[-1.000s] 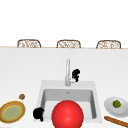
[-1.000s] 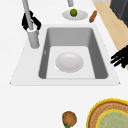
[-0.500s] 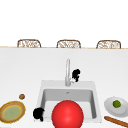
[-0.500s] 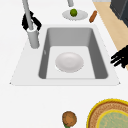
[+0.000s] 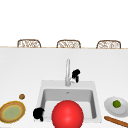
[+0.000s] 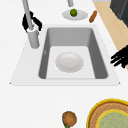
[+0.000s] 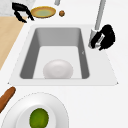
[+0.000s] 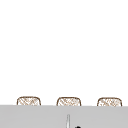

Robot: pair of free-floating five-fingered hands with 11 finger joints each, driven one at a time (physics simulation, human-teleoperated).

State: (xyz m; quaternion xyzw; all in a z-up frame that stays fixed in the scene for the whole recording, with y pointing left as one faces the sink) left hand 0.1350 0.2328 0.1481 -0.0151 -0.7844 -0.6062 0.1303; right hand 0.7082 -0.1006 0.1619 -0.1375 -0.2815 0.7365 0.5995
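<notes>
From the front, a white bowl (image 5: pixel 67 114) sits in the sink (image 5: pixel 94 100), a lime (image 5: pixel 116 103) lies on the plate (image 5: pixel 110 106) at 3 o'clock, and the left hand (image 5: pixel 38 113) hangs at 9 o'clock. In the right side view, the right hand (image 7: pixel 107 37) curls round the faucet handle (image 7: pixel 98 41), at 3 o'clock of the faucet (image 7: pixel 98 18).

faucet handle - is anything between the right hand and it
Nothing visible stands between them. In the right side view the right hand is right at the faucet base, its curled fingers around the small handle there. The left hand hovers at the sink front left corner.
</notes>
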